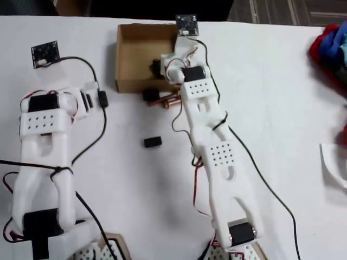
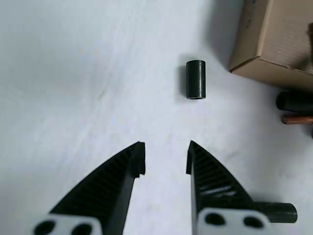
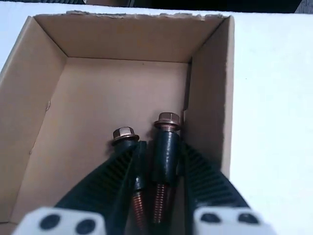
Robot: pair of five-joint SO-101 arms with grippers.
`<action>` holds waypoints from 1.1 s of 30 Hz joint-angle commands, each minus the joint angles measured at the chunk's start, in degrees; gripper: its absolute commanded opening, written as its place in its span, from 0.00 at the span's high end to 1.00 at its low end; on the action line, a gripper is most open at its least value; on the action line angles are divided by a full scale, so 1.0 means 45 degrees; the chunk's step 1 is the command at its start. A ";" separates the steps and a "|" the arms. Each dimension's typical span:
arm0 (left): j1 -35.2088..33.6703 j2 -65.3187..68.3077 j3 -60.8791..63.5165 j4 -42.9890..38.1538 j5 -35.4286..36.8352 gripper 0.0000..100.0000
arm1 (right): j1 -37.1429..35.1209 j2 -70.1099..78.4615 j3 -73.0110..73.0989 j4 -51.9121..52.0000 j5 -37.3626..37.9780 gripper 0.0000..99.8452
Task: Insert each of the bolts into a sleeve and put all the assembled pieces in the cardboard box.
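Fingers (image 2: pixel 117 183) of the left gripper (image 2: pixel 166 147) stand well apart with nothing between them, over the white table (image 2: pixel 73 73). Ahead of the tips a black sleeve (image 2: pixel 196 80) lies on its side, long axis in line with the gripper, open end facing it. Between the arms lies a second sleeve (image 1: pixel 152 142), axis crosswise to the first. Just beside the near outer wall of the cardboard box (image 1: pixel 130 38) lie a third sleeve (image 1: pixel 152 95) and loose copper bolts (image 1: pixel 169 101), axes running along that wall. Inside the box, the right gripper (image 3: pixel 162 146) stands open around a sleeved bolt (image 3: pixel 165 161), hex head toward the far wall, threads back toward the wrist. Parallel and just beside it lies another bolt (image 3: pixel 125 134), partly under a finger; it wears a sleeve too.
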 commanded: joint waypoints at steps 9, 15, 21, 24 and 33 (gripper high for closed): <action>-0.0137 -0.0449 -0.0068 -0.0039 -0.0078 0.84 | 0.0186 -0.1866 -0.3263 0.3722 0.0117 0.90; -0.0137 -0.0430 -0.0049 -0.0801 -0.0117 0.84 | 0.0830 -0.2940 -0.3634 0.6554 0.0137 0.90; -0.0098 -0.0410 0.0225 -0.1016 -0.0098 0.84 | 0.1729 -0.3057 -0.3692 0.9289 0.0781 0.90; -0.0078 -0.0410 0.1065 -0.1758 -0.0117 0.84 | 0.1514 -0.2960 -0.3556 1.0637 0.2520 0.90; -0.0078 -0.0410 0.2862 -0.3712 -0.0117 0.84 | 0.1455 -0.3643 -0.1211 1.0735 0.3614 0.90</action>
